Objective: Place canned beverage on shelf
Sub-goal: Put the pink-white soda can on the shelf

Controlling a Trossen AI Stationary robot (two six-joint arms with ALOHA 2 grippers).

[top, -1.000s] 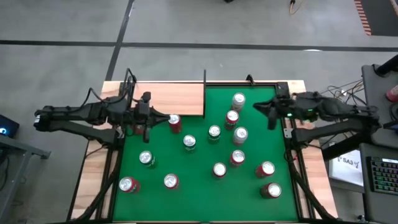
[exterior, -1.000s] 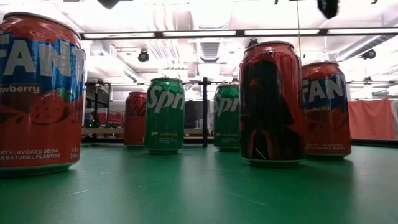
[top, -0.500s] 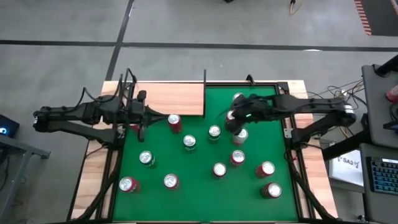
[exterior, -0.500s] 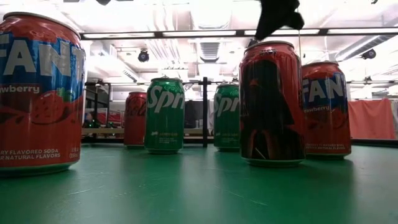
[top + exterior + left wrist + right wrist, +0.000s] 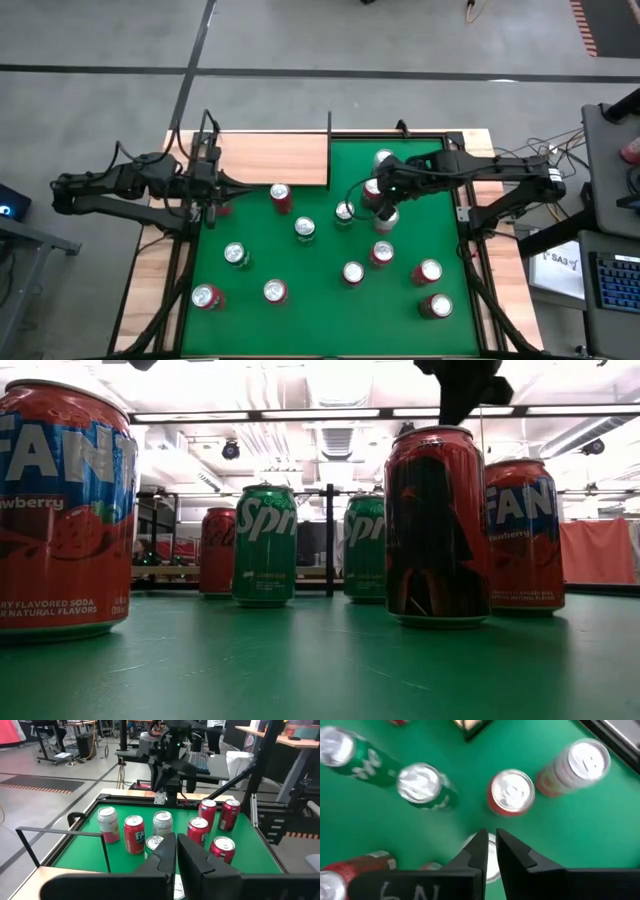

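The shelf (image 5: 275,158) is a flat rectangle of pale wood at the far left corner of the counter (image 5: 300,280), set flush against the green felt. Thin black metal rods rise from its edges, one upright at its right far corner. Its top carries no can.

About a dozen cans stand upright on the green felt. The red can (image 5: 281,197) nearest the shelf stands just off the panel's front edge. In the low view a strawberry Fanta can (image 5: 65,510) fills the left side, two green Sprite cans (image 5: 264,544) stand farther back, and a dark red can (image 5: 436,525) stands in the middle right.

The right hand (image 5: 383,190) hangs over the cluster of cans on the right half of the felt, fingers clenched together and holding nothing; the right wrist view looks down on silver can tops below them. The left hand (image 5: 208,196) waits at the counter's left edge, just in front of the shelf, clenched and empty.
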